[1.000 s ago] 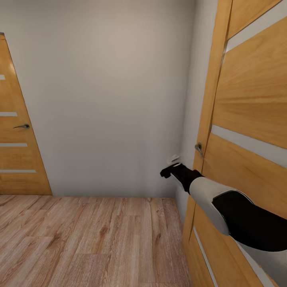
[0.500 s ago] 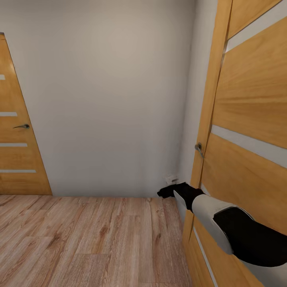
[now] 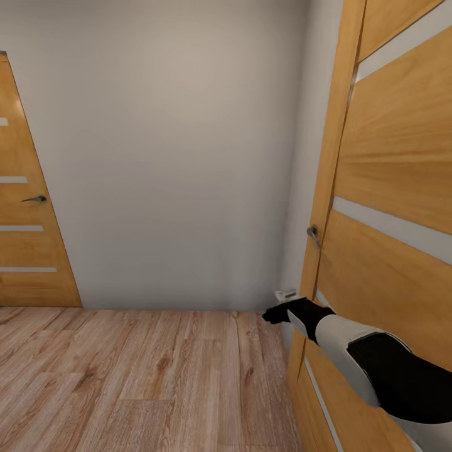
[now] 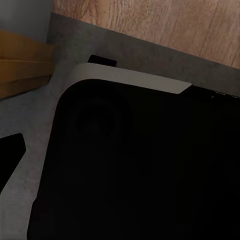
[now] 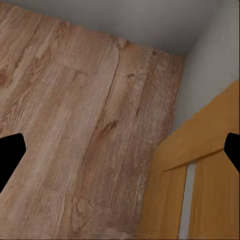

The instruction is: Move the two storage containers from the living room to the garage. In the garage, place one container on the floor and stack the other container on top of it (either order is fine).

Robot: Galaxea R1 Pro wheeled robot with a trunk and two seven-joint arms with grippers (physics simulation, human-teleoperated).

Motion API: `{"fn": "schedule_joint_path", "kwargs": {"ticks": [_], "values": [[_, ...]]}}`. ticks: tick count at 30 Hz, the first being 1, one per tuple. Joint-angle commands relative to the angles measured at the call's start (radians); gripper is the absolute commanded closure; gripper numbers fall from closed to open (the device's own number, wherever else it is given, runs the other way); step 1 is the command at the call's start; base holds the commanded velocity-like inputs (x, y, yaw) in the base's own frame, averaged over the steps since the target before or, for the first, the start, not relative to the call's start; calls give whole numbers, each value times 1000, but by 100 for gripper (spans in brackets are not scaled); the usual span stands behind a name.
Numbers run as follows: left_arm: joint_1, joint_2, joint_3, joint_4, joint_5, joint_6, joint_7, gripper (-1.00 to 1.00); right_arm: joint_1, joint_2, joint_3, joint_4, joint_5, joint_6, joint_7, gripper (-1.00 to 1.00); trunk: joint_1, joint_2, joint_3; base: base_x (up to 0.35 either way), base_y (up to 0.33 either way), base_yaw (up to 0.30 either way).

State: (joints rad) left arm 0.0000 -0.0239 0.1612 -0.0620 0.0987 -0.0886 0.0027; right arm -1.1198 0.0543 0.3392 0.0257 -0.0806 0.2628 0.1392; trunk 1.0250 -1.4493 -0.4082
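The two storage containers are out of view. I face a corner of a room with a light wood-plank floor (image 3: pixel 138 376) and a plain grey-white wall (image 3: pixel 169 157). My right arm reaches forward along a wooden door (image 3: pixel 389 188) on the right. My right gripper (image 3: pixel 271 314) hangs low beside that door's edge, well below the metal handle (image 3: pixel 313 235). In the right wrist view its two black fingertips (image 5: pixel 10 157) sit far apart with only floor, wall and part of the door between them, so it is open and holds nothing. In the left wrist view one fingertip (image 4: pixel 10 155) shows at the edge, over my own dark body.
A second wooden door (image 3: pixel 25 251) with a lever handle (image 3: pixel 34 199) stands shut at the far left. The right door's edge (image 3: pixel 326 188) juts toward me close to the arm. Wood floor stretches to the left and front.
My right arm has dropped: the gripper went from just beside the door handle down toward the floor and slightly right. The camera and doors have not moved.
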Motion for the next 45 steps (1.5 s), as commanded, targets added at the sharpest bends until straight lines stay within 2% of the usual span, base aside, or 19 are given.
{"fn": "schedule_joint_path", "kwargs": {"ticks": [1, 3, 5, 8, 10, 12, 26, 28, 30, 37, 39, 45], "values": [[0, 0, 0, -1, 10, -2, 0, -100, 68, -35, 7, 6, -8, -18, 4, -100, 0, -1, -1, 0, 0, 0], [0, 0, 0, -1, 10, -2, 0, -100, 158, -59, 8, 6, -4, -49, 4, -100, 0, -1, -1, 0, 0, 0], [0, 0, 0, -1, 10, -2, 0, -100, 229, -70, 9, 6, -1, -79, 4, -100, 0, -1, -1, 0, 0, 0], [0, 0, 0, -1, 10, -2, 0, -100, 291, -75, 10, 6, 1, -107, 4, -100, 0, -1, -1, 0, 0, 0], [0, 0, 0, 0, 10, -2, 0, -100, 373, -79, 12, 6, 3, -143, 4, -100, 0, -1, -1, 0, 0, 0], [0, 0, 0, 0, 10, -2, 0, -100, 407, -81, 13, 6, 3, -156, 4, -100, 0, -1, -1, 0, 0, 0], [0, 1, 0, -1, 10, -2, 0, -100, 497, -93, 15, 6, 4, -201, 3, -100, 0, -1, -1, 0, 0, 0], [0, 1, 0, -1, 10, -2, 0, -100, 523, -94, 15, 6, 4, -219, 3, -100, 0, -1, -1, 0, 0, 0], [0, 1, 0, -1, 10, -2, 0, -100, 576, -94, 15, 6, 4, -242, 2, -100, 0, -1, -1, 0, 0, 0], [0, 1, 1, -1, 10, -2, 0, -100, 662, -95, 15, 6, 3, -265, 1, -100, 0, -1, -1, 0, 0, 0], [0, 1, 0, -1, 10, -1, 0, -100, 723, -94, 15, 6, 1, -296, -2, -100, 0, -1, -1, 0, 0, 0], [0, 1, 1, -1, 10, -1, -5, -100, 792, -95, 14, 7, -1, -332, -4, -100, 0, -1, -1, 0, 0, 0]]}}
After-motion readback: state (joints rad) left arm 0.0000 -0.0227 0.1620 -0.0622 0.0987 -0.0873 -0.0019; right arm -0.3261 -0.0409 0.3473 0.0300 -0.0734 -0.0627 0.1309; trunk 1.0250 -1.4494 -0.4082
